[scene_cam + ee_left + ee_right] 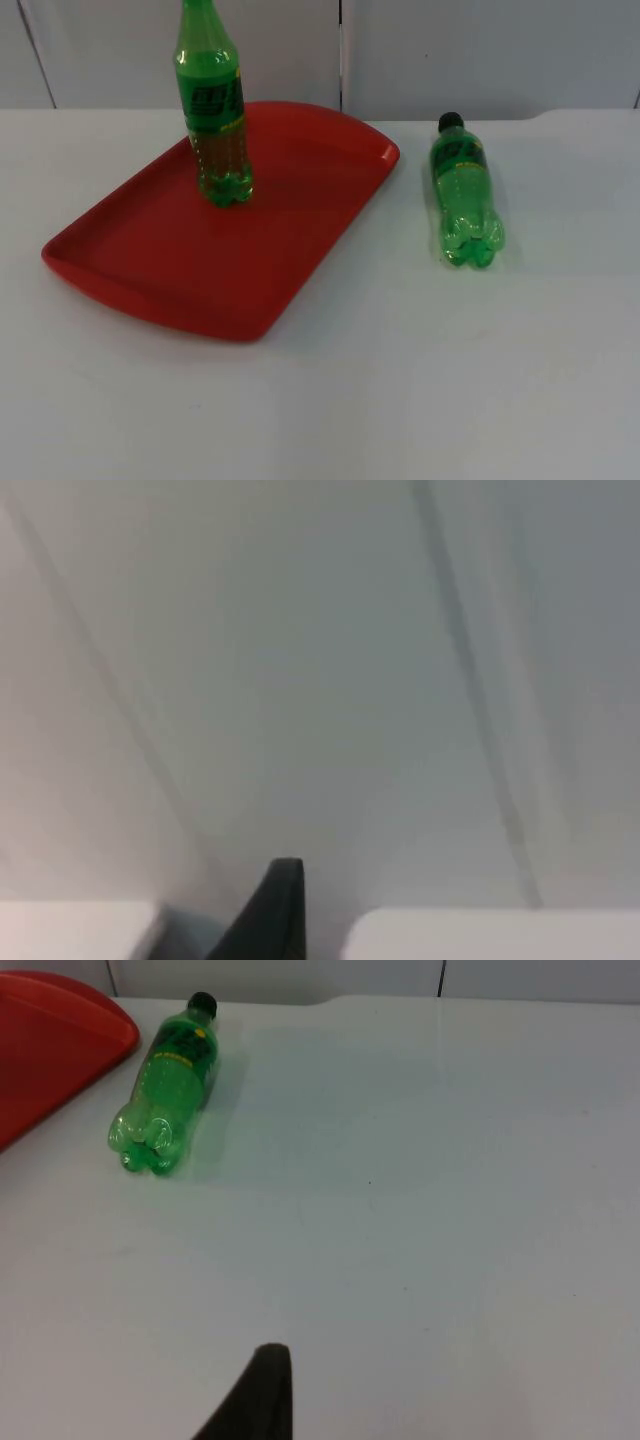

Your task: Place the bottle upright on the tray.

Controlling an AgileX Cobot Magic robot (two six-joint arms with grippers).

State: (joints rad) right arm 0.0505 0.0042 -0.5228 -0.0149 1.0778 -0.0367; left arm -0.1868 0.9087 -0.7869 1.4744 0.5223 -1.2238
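A: From the top view, where is the bottle that needs moving?

B: The lying bottle [466, 195] is on its side on the white worktop [400, 380], at about three o'clock from the red tray [150, 265] and apart from its rim. Its long axis runs roughly twelve to six: black cap at twelve towards the wall, lumpy base at six. A second bottle [215, 110] already stands upright on the tray, towards its eleven o'clock end.

A: And the left wrist view?

B: Mostly grey partition wall [320, 680] with one black fingertip of the left gripper [275, 910] in front of it, and that arm is moving, pointed away from the work. I cannot tell whether its jaws are apart or together.

A: The right wrist view?

B: The lying bottle [165, 1085] sits at about eleven o'clock from the right gripper [262, 1395], well apart, with bare worktop [420, 1240] between them and nothing in the way. The tray's corner [60, 1040] is just past it. Again one fingertip, so I cannot tell the state of those jaws.

A: So which arm goes?

B: I'd judge the right one (it faces the bottle), closing across the body, square to that long axis.
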